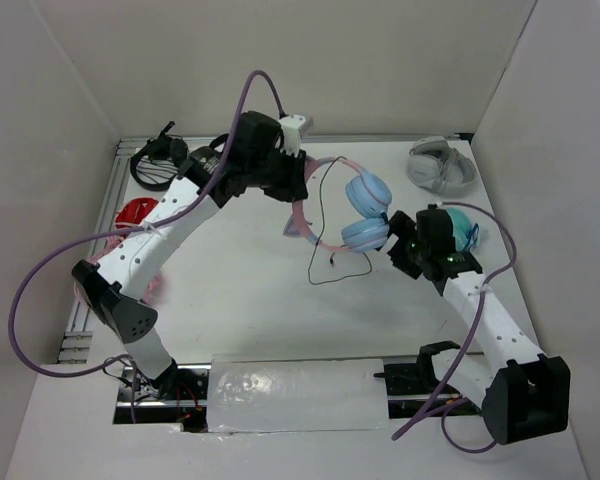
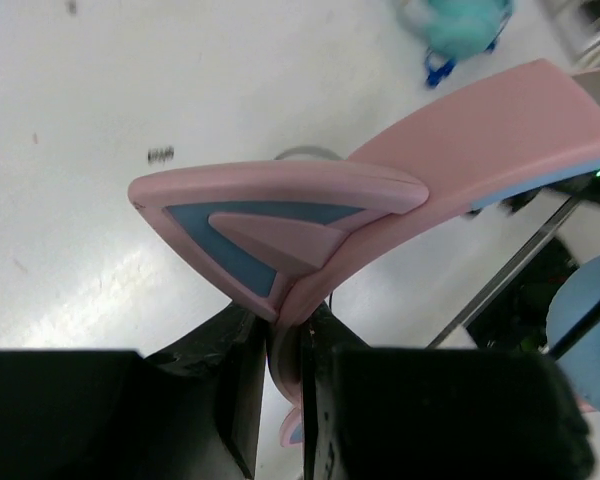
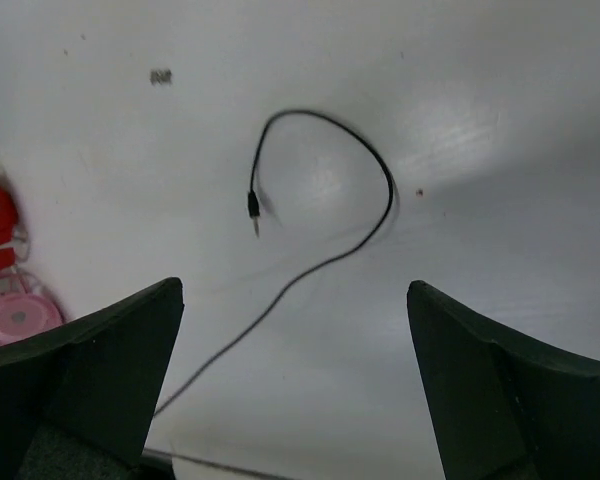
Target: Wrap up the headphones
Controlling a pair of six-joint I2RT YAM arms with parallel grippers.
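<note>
Two claws: left gripper (image 2: 285,345) is clamped on the pink headband (image 2: 480,140) of the headphones (image 1: 366,196), holding them above the table (image 1: 240,290). Right gripper (image 3: 295,340) gapes wide above the cable (image 3: 385,195), which lies loose on the table.

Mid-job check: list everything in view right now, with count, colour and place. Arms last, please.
headphones: one, pink cat-eared headband with light blue cups, centre-back of the table
cable: one, thin black, looped on the table near the cups, plug end free
grey headphones: one, grey, back right corner
turquoise headphones: one, turquoise, right side, partly behind the right gripper
black headphones: one, black, back left corner
red headphones: one, red, left edge by the left arm
pink headphones: one, pink, beside the red ones
whitish panel: one, near edge between the arm bases
left gripper: shut on the headband
right gripper: open, over the cable
</note>
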